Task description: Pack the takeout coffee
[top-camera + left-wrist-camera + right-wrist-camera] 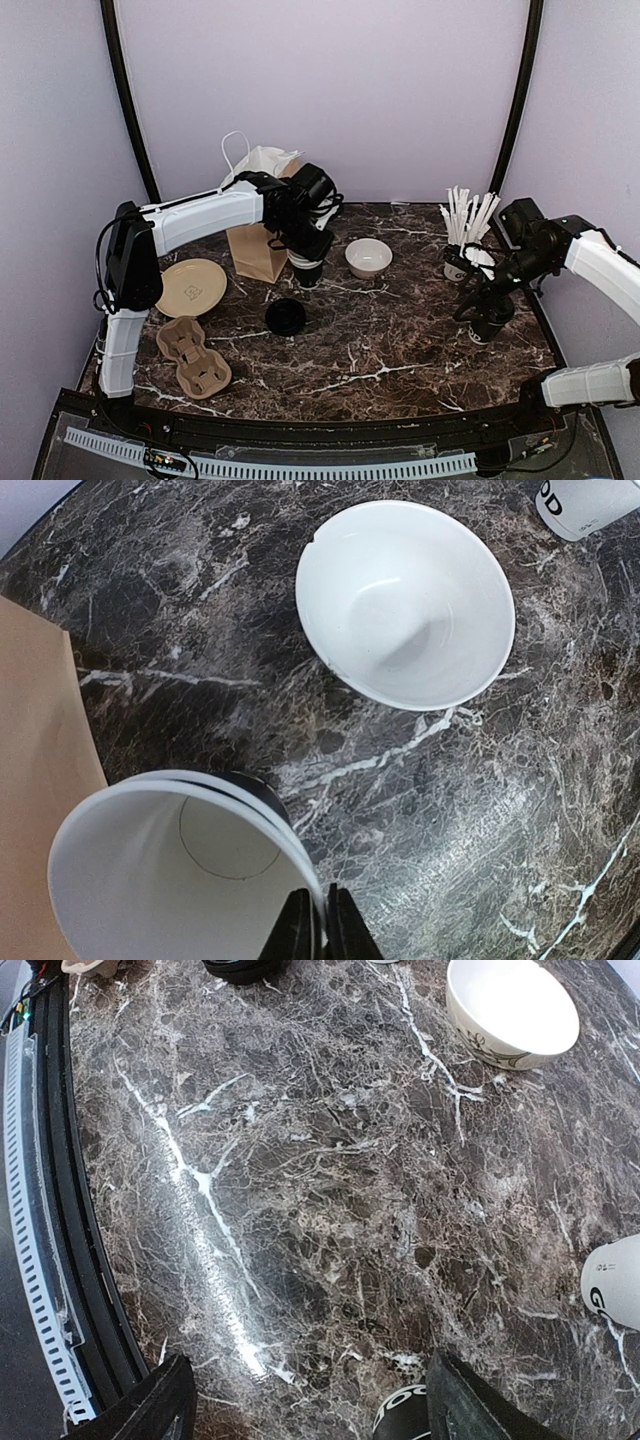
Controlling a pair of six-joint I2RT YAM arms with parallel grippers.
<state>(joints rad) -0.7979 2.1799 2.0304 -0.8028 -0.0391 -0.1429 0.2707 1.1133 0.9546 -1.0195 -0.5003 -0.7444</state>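
A lidless black coffee cup (308, 272) with a white inside (170, 875) stands beside the brown paper bag (256, 250). My left gripper (320, 922) is shut on its rim, one finger inside and one outside. In the top view the left gripper (306, 252) sits right above this cup. A black dome lid (286, 316) lies alone on the table. A second black cup (405, 1418) with white lettering stands at the right, in the top view (490, 322) too. My right gripper (310, 1405) is open above and to the left of it, the cup close to the right finger (480, 1400).
A white bowl (368, 257) sits mid-table, and a white cup of wrapped straws (465, 240) at the back right. A tan plate (192, 287) and a cardboard cup carrier (195, 357) lie at the left. A white bag (262, 160) stands behind the brown one.
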